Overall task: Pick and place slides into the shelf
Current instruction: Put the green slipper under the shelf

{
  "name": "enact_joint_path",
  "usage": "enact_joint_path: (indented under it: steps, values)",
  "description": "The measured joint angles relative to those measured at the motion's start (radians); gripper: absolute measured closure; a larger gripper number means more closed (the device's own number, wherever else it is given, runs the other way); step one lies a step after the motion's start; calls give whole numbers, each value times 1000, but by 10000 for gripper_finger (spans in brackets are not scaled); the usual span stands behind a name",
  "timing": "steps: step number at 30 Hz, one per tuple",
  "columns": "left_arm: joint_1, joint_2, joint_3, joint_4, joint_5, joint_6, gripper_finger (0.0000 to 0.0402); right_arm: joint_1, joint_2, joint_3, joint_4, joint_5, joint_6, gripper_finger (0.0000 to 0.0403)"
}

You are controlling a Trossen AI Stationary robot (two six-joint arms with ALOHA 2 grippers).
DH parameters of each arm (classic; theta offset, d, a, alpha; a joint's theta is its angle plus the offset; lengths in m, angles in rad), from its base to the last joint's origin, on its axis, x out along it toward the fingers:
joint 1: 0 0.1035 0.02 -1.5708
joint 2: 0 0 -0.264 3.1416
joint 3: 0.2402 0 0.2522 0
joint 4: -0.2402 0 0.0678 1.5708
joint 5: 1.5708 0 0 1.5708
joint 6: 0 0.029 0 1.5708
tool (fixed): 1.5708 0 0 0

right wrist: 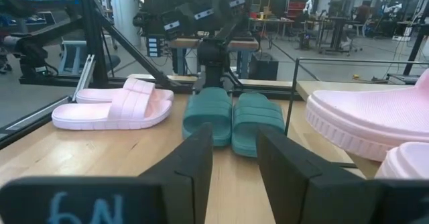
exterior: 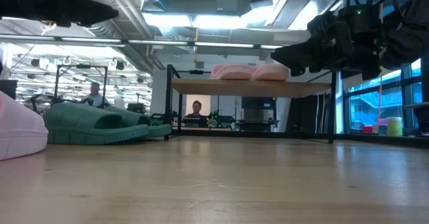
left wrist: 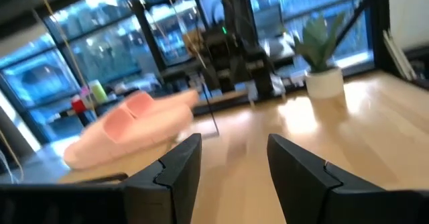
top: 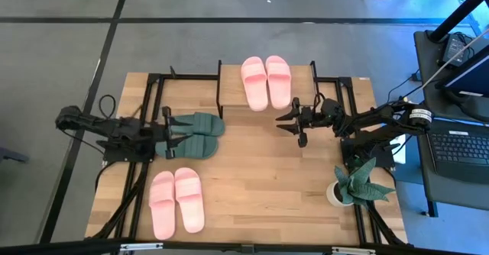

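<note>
Six slides in view, three pairs. One light pink pair (top: 266, 81) sits on the shelf (top: 229, 79) top board at the far middle of the table, soles down, side by side, toes pointing to the far edge; this pair reads as already placed. The dark green pair (top: 192, 135) lies on the tabletop (top: 260, 179) at left centre, the two touching along their sides, toes pointing toward the right arm. The second pink pair (top: 176, 201) lies at the near left, side by side, well apart from the shelf.

Left gripper (top: 170, 135) hovers at the heel end of the green pair, fingers apart with nothing between them. The left wrist view shows its two dark fingers (left wrist: 177, 167) spread, with bare wood between them. Judged as passing over the green pair, and no contact shows.

Right gripper (top: 293, 121) hangs above the table just in front of the shelf's near edge, close to the shelved pink pair. Its fingers (right wrist: 194, 163) stand apart and empty; it faces across the table at the green pair. Likely waiting, or just clear of the shelf.

One potted plant (top: 357, 182) stands at the near right, clear of the work. One laptop (top: 458, 144) sits off the table at far right.

Tally: two slides shelved, four left on the table. The shelf's lower level is hard to check from these views.
</note>
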Motion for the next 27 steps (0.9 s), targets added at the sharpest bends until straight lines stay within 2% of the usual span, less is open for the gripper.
enact_joint_path:
  steps: [6, 16, 23, 27]
  values:
    - [-35, 201, 69, 6, -30, -94, 237, 0, 0, 0, 2, 1, -2, 286]
    - [-149, 562, 273, 6, -48, -46, 237, 0, -1, 0, 7, 0, -3, 286]
    - [-242, 788, 436, -11, -177, -17, 237, 0, -1, 0, 7, 1, -4, 286]
    - [-254, 893, 493, -12, -231, -76, 237, 0, -1, 0, 8, 1, -7, 286]
